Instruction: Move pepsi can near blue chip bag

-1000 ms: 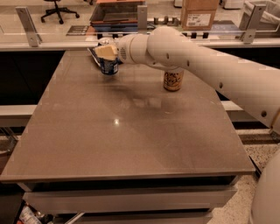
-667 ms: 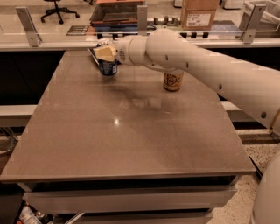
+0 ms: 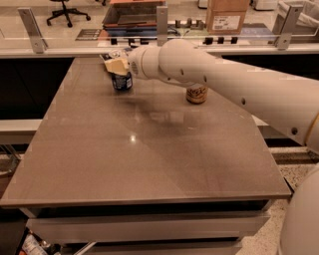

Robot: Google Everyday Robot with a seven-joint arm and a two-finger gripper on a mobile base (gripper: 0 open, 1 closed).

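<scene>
The pepsi can [image 3: 122, 82], dark blue with white lettering, stands upright at the far left of the brown table [image 3: 149, 154]. My gripper [image 3: 117, 65] reaches in from the right and sits on the can's upper part. Its tan fingers [image 3: 115, 66] are closed around the can's top and hide the lid. The can's base is at or just above the table surface. The blue chip bag is partly in view behind my gripper; the arm [image 3: 209, 74] covers part of the table's far side.
A gold-tan can [image 3: 197, 93] stands on the table right of the pepsi can, partly behind my arm. A glass barrier with metal posts [image 3: 161, 20] runs along the table's far edge. A cardboard box [image 3: 227, 15] sits beyond it.
The gripper and the pepsi can have shifted together slightly toward the near side of the table. The gold-tan can has not moved.
</scene>
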